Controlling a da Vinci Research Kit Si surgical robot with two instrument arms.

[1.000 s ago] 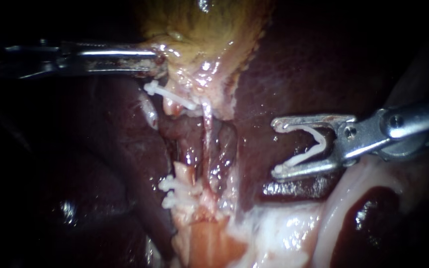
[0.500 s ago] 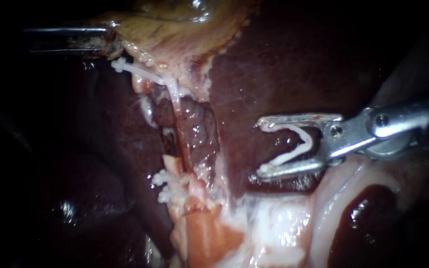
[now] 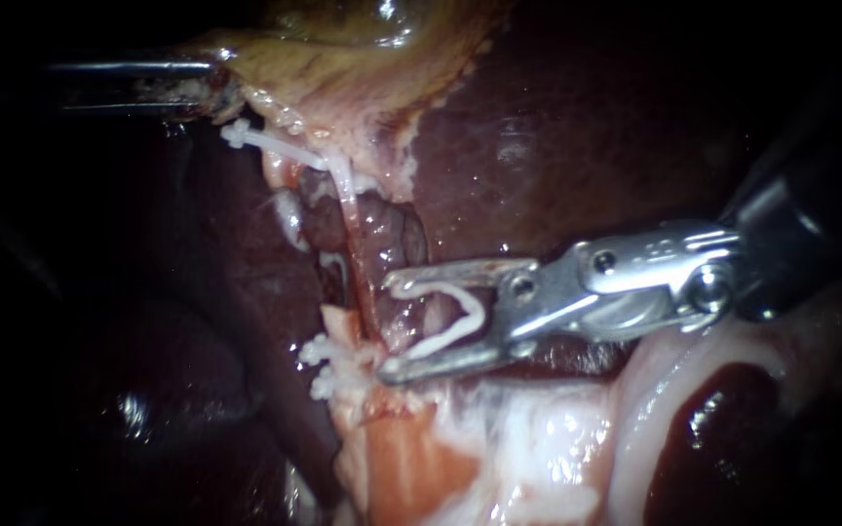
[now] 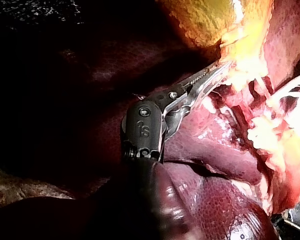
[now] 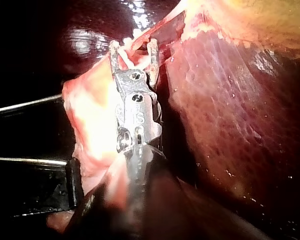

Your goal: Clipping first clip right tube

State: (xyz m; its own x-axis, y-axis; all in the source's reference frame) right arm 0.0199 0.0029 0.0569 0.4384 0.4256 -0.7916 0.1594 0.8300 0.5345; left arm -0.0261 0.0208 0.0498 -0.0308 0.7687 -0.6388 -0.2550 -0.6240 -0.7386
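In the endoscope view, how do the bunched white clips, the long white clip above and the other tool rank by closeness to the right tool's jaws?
From the right instrument, jaws holding an open clip:
1. Bunched white clips, just beside its lower jaw tip.
2. Long white clip, upper left.
3. Left instrument, farthest, gripping the gallbladder edge.

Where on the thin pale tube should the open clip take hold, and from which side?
Take the tube on its bare stretch between the upper clip and the lower clips, coming from the view's right. It runs taut and near upright there, with the left instrument holding the gallbladder up. The right instrument carries its open clip facing the tube crosswise.
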